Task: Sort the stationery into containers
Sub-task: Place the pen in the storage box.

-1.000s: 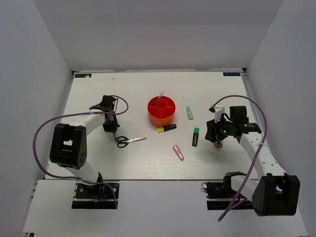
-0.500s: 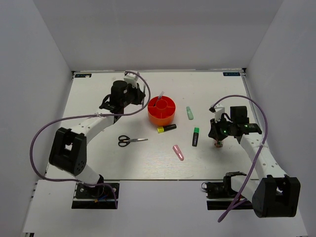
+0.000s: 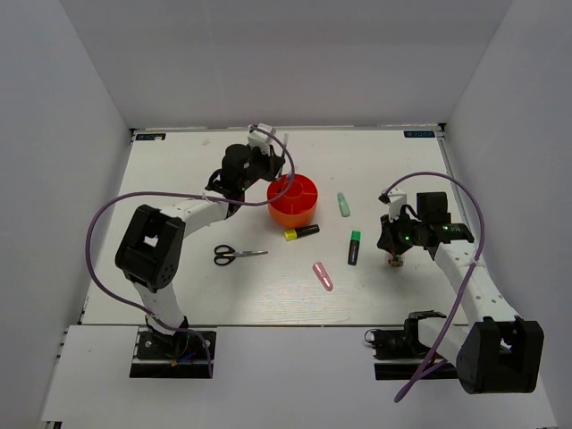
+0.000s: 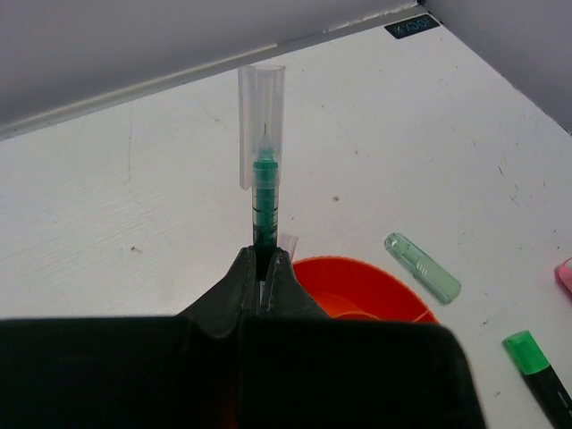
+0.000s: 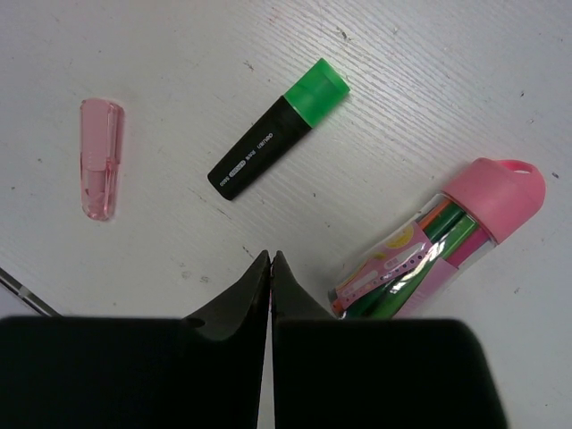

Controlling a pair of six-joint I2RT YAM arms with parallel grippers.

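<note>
My left gripper is shut on a pen with a clear cap and green inside, which sticks out ahead of the jaws. It hovers at the rim of the red-orange organizer, seen in the top view as the organizer with the left gripper at its far-left edge. My right gripper is shut with nothing between its tips. The pink-capped clear tube lies just right of it. On the table lie the green-capped marker, pink highlighter, scissors, yellow-capped marker and pale green highlighter.
A clear pen end pokes up from the organizer right behind the left fingertips. The table's front edge crosses the lower left corner of the right wrist view. White walls close in the table on three sides.
The left arm has swung from beside the scissors up and right to the organizer, its gripper shut throughout. The right gripper has closed where it stood, next to the tube.
</note>
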